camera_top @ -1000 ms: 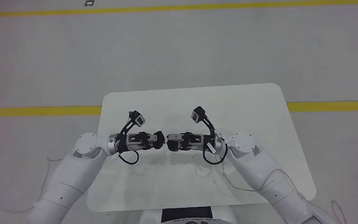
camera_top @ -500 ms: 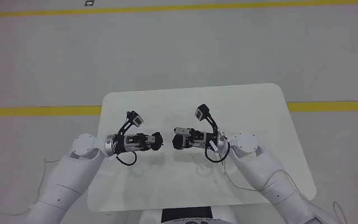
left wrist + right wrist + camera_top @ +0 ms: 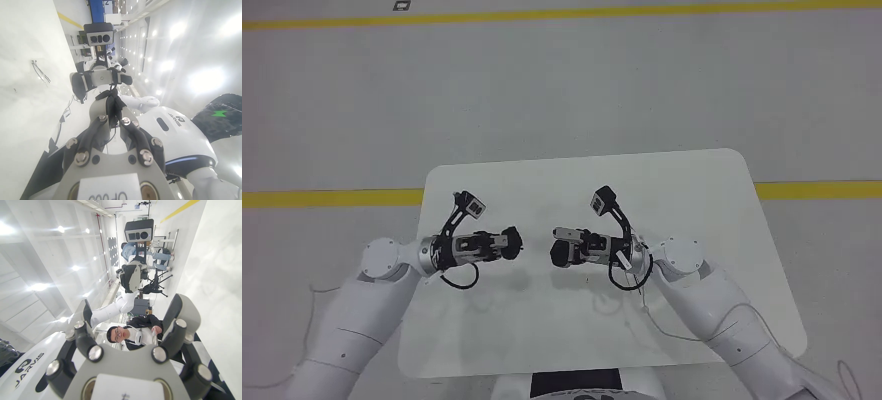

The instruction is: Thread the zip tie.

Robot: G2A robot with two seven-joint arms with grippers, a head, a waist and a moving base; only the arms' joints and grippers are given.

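Left gripper (image 3: 113,103) fingers are pressed together, pinching a thin black zip tie (image 3: 113,87) above the table (image 3: 692,190). Right gripper (image 3: 130,311) faces it nearby, fingers spread wide. Spare ties (image 3: 40,73) lie on the table.

Robotics laboratory or test hall. In the top view, a white surface (image 3: 692,180) stands on a pale grey floor (image 3: 562,90) with yellow tape lines (image 3: 542,14) along the upper edge and across mid-frame. The wrist views show a high white ceiling (image 3: 37,256) with rows of round lamps (image 3: 60,228), a dotted calibration board (image 3: 112,251) and a black office chair (image 3: 154,288).
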